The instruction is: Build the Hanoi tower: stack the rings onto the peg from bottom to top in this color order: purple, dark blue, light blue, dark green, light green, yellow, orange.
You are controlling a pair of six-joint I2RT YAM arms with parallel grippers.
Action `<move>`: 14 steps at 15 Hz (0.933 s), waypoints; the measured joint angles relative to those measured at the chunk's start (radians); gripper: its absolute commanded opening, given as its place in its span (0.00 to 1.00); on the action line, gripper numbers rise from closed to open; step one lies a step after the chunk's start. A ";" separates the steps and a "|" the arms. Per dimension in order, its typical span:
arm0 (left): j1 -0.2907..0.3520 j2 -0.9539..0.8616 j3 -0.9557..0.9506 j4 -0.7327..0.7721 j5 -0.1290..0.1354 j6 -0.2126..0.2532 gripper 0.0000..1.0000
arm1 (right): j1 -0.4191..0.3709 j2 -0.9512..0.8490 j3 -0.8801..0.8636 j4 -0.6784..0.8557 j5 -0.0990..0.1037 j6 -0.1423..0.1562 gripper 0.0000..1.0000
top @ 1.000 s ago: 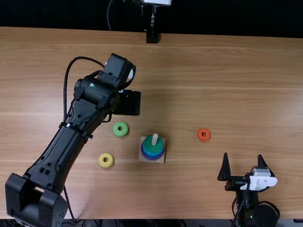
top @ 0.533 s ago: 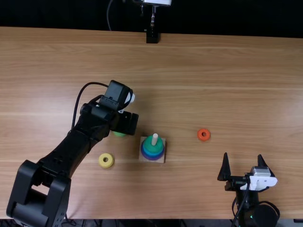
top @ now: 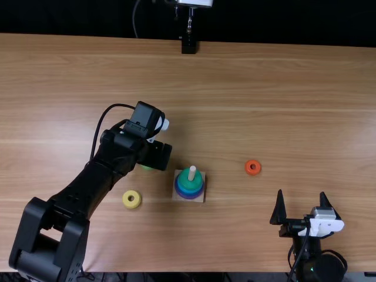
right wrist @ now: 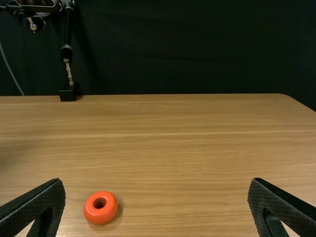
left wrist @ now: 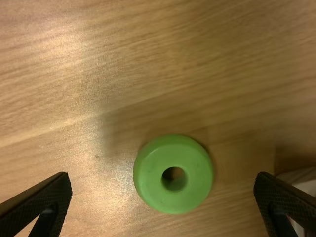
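Observation:
In the top view, my left gripper (top: pixel 155 155) hangs over the light green ring (top: pixel 147 168), covering most of it. My left gripper (left wrist: pixel 163 178), in its wrist view, is open, with the light green ring (left wrist: pixel 194 173) flat on the table between its fingers. A dark green ring (top: pixel 187 178) tops the stack on the peg (top: pixel 192 171), with blue and purple rings below. The yellow ring (top: pixel 131 199) lies left of the stack, the orange ring (top: pixel 252 167) to its right. My right gripper (top: pixel 301 197) stands open at the near right; my right gripper (right wrist: pixel 156 182) holds nothing.
The peg's square wooden base (top: pixel 197 198) sits near mid-table, close to the left gripper's right side. A black stand (top: pixel 189 46) is at the table's far edge (top: pixel 264 44).
The left gripper has moved toward the near edge and now covers most of the light green ring, which lay uncovered a second ago. The right arm and the stack have stayed still.

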 measured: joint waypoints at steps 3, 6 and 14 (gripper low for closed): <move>0.000 0.012 -0.032 -0.002 0.000 0.000 1.00 | 0.000 0.000 0.000 0.000 0.000 0.000 1.00; 0.000 0.055 -0.032 -0.002 0.000 0.001 1.00 | 0.000 0.000 0.000 0.001 0.000 0.000 1.00; 0.000 0.077 -0.032 0.001 0.000 0.003 1.00 | 0.000 0.000 0.000 0.000 0.000 0.000 1.00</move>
